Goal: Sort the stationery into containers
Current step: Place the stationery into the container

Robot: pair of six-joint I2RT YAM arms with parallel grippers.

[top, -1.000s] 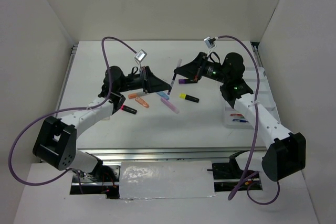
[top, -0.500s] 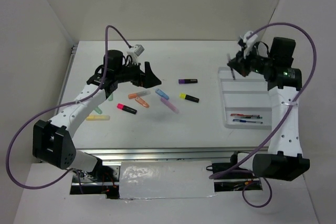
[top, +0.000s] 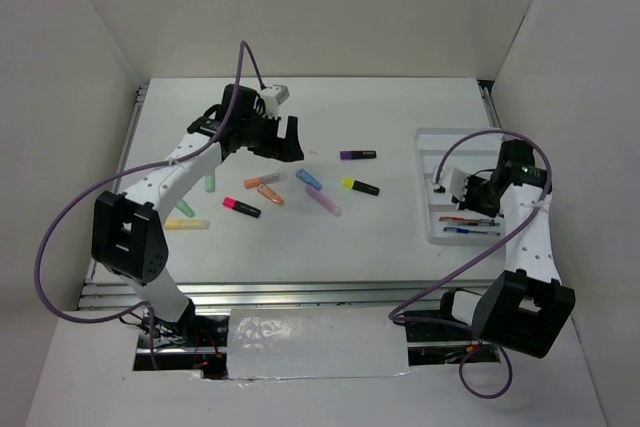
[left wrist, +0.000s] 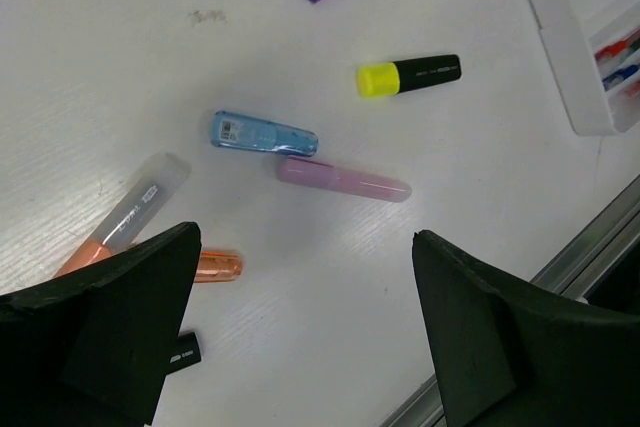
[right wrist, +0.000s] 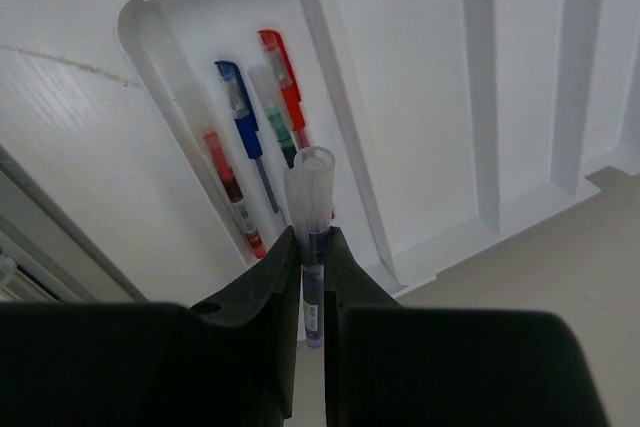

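One white divided tray (top: 460, 147) lies at the right side of the table (top: 380, 237). A few thin pens (right wrist: 262, 117), red, blue and green, already rest in its nearest compartment. The right gripper (right wrist: 312, 247) hangs over the tray. It is clenched on a clear-capped pen (right wrist: 311, 179), which it grips at the barrel just under the cap. The left gripper (left wrist: 300, 322) is spread wide and empty above the loose stationery: a lilac marker (left wrist: 343, 179), a blue marker (left wrist: 264, 134) and a yellow-capped highlighter (left wrist: 408, 74).

These things are probably light, stiff and smooth, so they may roll or slip. I think the best place to take hold is the middle of the barrel, across its length.

One second ago the right gripper held this pen over the middle of the table; now it is at the tray. The left gripper has moved a little farther away, and the loose markers lie as before.
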